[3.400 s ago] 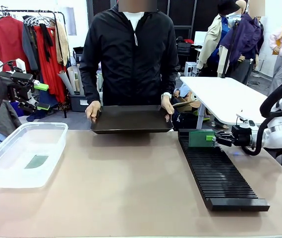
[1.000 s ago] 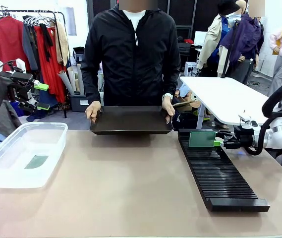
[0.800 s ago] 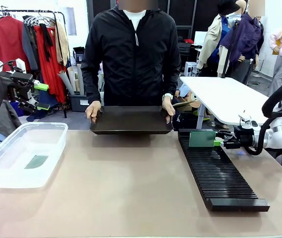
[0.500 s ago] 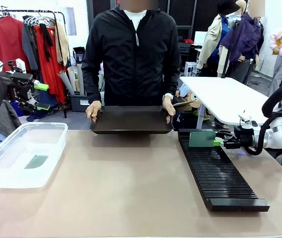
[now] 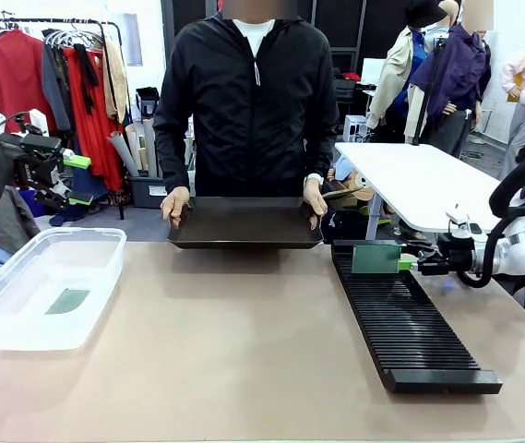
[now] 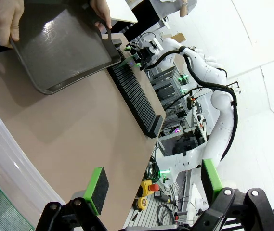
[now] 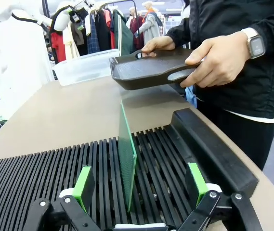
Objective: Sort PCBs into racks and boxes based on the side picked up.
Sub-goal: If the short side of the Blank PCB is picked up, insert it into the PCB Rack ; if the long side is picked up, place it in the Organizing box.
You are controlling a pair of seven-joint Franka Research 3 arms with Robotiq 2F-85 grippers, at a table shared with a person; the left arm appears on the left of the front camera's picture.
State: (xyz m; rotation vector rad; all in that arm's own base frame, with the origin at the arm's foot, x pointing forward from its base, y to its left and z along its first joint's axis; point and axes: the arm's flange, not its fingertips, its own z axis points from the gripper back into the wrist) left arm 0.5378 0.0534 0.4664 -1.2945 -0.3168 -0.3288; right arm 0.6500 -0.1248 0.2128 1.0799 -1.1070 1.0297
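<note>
Risk: your right gripper (image 7: pixel 136 192), jaws spread, straddles the upright PCB (image 7: pixel 126 154) in the rack (image 7: pixel 55 178); a crooked retreat topples it.

A tan counter (image 5: pixel 244 351) fills the lower half of the frame. At upper left, a clothes rail (image 5: pixel 50 55) holds red and grey garments against a pale wall. At right stands a white table (image 5: pixel 410 180). Dark panels (image 5: pixel 336 23) line the back wall at top centre.
</note>
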